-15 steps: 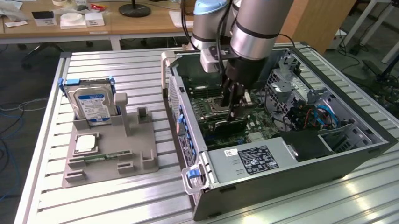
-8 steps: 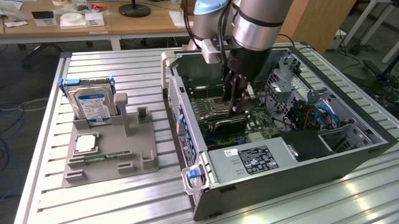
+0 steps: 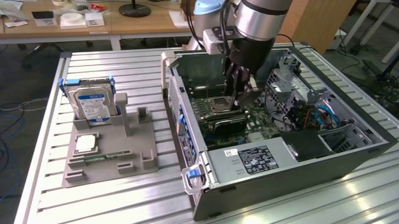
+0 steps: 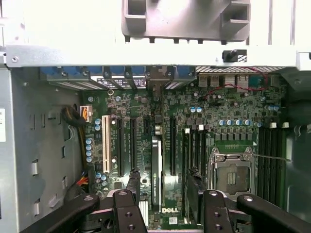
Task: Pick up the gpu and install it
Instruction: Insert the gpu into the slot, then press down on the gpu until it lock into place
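Lab, robot arm [image 3: 262, 18], open PC case [image 3: 281, 140]

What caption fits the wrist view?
Open gripper hovers above the gpu, standing edge-on on the motherboard inside the computer case.

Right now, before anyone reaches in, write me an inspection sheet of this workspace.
Surface: slatted metal table, carrying an open computer case and a grey fixture tray.
Job's things: gpu stands edge-on in a motherboard slot inside the case.
Clutter: hard drive upright in the tray; a processor chip and a memory stick lie flat on it.
Grippers: gripper is open, above the gpu, not touching it.
Cables: blue cables inside the case; floor cables at the exterior view's left.
Surroundings: wooden desk behind the table.
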`<action>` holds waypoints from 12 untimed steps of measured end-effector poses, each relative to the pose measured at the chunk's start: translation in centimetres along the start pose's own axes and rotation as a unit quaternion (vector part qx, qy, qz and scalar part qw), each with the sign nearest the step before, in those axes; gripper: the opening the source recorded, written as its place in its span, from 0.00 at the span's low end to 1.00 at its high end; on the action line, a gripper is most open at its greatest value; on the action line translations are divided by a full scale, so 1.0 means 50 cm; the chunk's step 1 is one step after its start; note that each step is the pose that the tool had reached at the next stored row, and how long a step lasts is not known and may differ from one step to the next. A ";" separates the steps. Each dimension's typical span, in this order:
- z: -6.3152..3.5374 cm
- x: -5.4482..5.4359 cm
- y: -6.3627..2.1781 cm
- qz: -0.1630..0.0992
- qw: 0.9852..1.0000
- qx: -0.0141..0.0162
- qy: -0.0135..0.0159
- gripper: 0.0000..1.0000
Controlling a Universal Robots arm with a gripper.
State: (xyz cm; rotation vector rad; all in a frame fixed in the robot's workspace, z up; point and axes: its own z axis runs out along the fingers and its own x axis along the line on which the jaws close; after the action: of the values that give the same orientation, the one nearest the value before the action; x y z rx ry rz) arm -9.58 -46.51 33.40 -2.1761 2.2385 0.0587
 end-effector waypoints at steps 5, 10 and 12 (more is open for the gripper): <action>-0.022 -0.001 0.000 0.000 1.000 0.000 0.000 0.52; -0.025 -0.001 0.000 0.000 1.000 0.000 0.000 0.52; -0.025 -0.001 0.000 0.000 1.000 0.000 0.000 0.52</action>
State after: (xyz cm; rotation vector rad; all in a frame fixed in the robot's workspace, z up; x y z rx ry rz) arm -9.58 -46.50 34.67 -2.1763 2.2389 0.0581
